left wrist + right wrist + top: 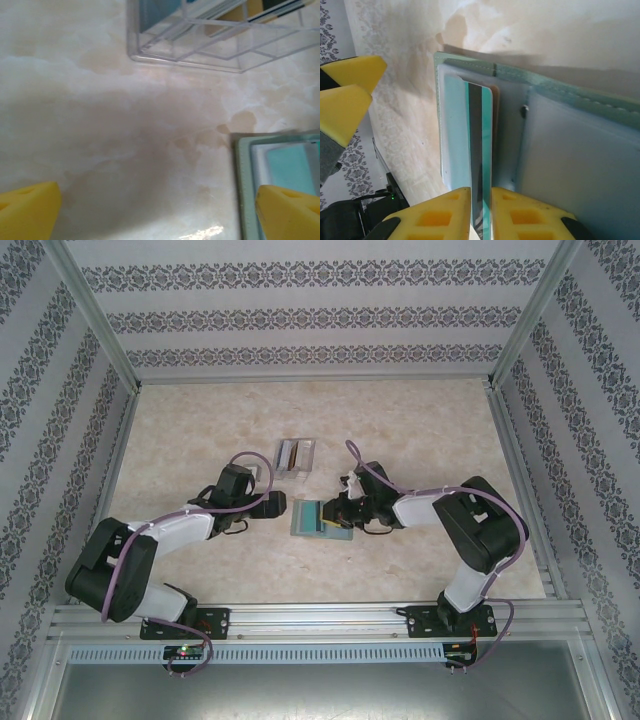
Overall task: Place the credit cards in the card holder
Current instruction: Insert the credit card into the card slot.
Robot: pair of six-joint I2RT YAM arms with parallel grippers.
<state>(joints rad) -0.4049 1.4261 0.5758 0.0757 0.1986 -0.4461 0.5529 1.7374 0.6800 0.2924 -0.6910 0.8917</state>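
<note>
The card holder (312, 518) lies open on the table between the two arms, its light blue pockets (580, 150) facing up. A teal-green credit card (481, 135) with a dark stripe stands tucked into the left pocket. Its near end sits between the yellow fingers of my right gripper (480, 200). The jaws are only a narrow gap apart, and I cannot make out whether they still press the card. My left gripper (159, 202) hovers wide open over bare table just left of the card holder (243, 190), holding nothing. Its fingertips (345, 105) show at the left of the right wrist view.
A clear plastic slotted rack (296, 456) with more cards in it stands just beyond the card holder, close ahead of the left gripper (200, 40). Patterned walls with metal rails close in the table on three sides.
</note>
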